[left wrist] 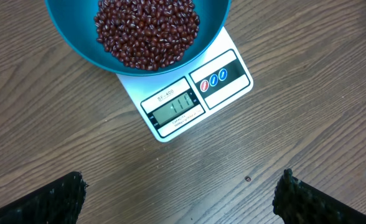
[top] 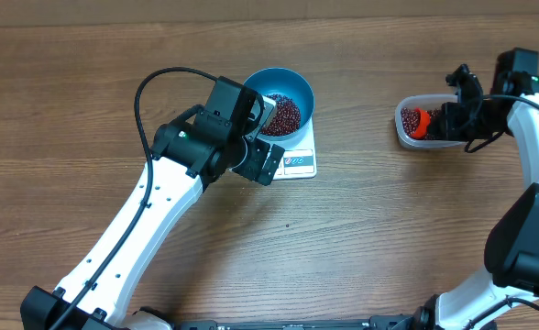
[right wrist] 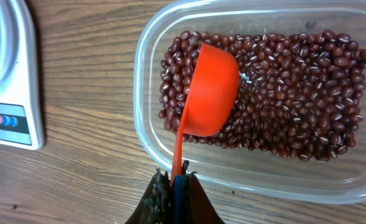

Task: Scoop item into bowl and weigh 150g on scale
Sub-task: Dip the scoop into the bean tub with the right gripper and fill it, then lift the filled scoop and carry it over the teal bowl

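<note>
The blue bowl point(top: 299, 89) sits on the white scale point(top: 301, 163) and holds a heap of red-brown beans point(left wrist: 147, 31). The scale's display point(left wrist: 178, 107) faces my left gripper point(left wrist: 180, 199), which hangs open above the bare table just in front of the scale, holding nothing. More beans point(right wrist: 295, 93) fill a clear plastic tub point(right wrist: 147, 146) at the right. My right gripper point(right wrist: 175, 186) is shut on the thin handle of an orange scoop point(right wrist: 211, 90). The scoop's cup lies in the tub's beans with its rounded back facing up.
A single stray bean point(left wrist: 248, 179) lies on the wood table in front of the scale. The tub point(top: 403, 131) stands about a hand's width to the right of the scale. The left arm point(top: 159, 202) stretches diagonally from the front left edge.
</note>
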### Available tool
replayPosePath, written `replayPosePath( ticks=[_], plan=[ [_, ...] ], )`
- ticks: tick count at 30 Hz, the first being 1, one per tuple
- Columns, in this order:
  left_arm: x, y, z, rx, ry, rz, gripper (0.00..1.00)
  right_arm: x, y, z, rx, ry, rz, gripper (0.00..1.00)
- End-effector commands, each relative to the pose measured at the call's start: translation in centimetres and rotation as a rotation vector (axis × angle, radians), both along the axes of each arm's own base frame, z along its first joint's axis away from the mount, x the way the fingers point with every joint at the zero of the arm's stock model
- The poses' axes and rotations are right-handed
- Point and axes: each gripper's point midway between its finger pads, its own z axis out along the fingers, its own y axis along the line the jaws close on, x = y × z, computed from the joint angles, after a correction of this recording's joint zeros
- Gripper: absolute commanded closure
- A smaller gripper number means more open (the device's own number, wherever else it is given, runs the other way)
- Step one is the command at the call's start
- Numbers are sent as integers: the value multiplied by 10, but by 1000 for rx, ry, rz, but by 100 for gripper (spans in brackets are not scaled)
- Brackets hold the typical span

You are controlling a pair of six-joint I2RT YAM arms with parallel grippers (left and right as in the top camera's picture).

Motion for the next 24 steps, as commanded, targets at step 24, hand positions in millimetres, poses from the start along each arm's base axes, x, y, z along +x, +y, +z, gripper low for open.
replayPosePath(
  ticks=[24],
  plan=[
    [-1,1,7,-18,-16,8,0,-12,-42,23,305,-125,-109,96]
  ],
)
